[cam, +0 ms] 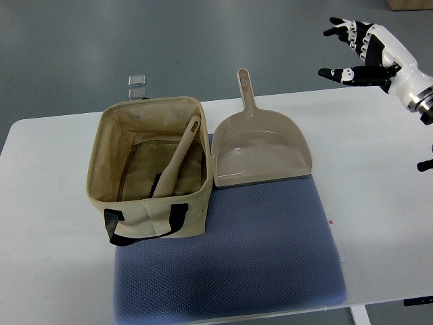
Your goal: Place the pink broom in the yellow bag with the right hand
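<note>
On the left half of the frame I have the bag (pixel 152 172) standing open on the white table (pixel 47 223), its front edge resting on the blue mat (pixel 237 250). My view goes straight down into it: the broom (pixel 177 158) lies inside, tilted, with its wider end low near the bag's front wall and its handle leaning up toward the back right corner, the tip close to the rim. To me the broom reads more beige than pink, and the bag more cream than yellow. A black strap (pixel 145 227) loops across the bag's front face.

Just right of the bag, touching or nearly touching its side, I see the dustpan (pixel 260 149) lying flat, pan partly on the mat and handle pointing toward the top of the frame.

Up in the top right corner, my right hand (pixel 362 51) hangs above the far table edge, well apart from the bag and the dustpan. Its fingers are spread wide and it holds nothing; the black fingertips point toward the left of the frame.

Beyond the table's far edge, above the bag, two small grey blocks (pixel 137 86) sit on the floor.
</note>
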`<state>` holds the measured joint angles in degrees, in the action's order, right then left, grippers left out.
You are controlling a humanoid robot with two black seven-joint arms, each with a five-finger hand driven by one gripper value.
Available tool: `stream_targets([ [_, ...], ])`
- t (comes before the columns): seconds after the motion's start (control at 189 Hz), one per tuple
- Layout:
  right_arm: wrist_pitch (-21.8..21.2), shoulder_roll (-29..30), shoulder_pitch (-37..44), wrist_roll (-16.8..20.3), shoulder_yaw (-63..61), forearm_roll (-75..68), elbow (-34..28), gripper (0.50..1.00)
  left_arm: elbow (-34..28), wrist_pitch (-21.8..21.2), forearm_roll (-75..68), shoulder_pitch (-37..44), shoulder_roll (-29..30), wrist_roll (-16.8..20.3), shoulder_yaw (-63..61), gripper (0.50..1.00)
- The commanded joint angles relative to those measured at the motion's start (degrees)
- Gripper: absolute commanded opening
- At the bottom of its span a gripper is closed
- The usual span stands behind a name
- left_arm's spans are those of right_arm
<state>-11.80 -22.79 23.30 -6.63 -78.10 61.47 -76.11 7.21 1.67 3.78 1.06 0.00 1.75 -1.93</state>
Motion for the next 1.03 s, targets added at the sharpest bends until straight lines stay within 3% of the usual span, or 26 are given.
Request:
stream_targets([
  [0.0,-1.38,4.34,-3.26,1.71,-4.87,-0.65,0.0,0.921,0.0,0.0,0.0,0.0,0.0,0.0,0.0,1.0],
  [0.212,-5.69,11.98,-9.32,2.41,-10.93,-3.1,0.0,0.921,0.0,0.0,0.0,0.0,0.0,0.0,0.0,1.0],
  [0.481,-4.55,16.55,-15.21,1.35,-11.02,-12.16,0.26,0.924,0.0,0.0,0.0,0.0,0.0,0.0,0.0,1.0],
  [0.666,-4.64,17.78,-16.62,-1.9,-10.31,-12.16,1.14,0.926,0.0,0.0,0.0,0.0,0.0,0.0,0.0,1.0],
  [1.026,-4.55,17.17,-16.79,-2.07,-6.71,-12.07,2.81,0.926,0.0,0.0,0.0,0.0,0.0,0.0,0.0,1.0],
])
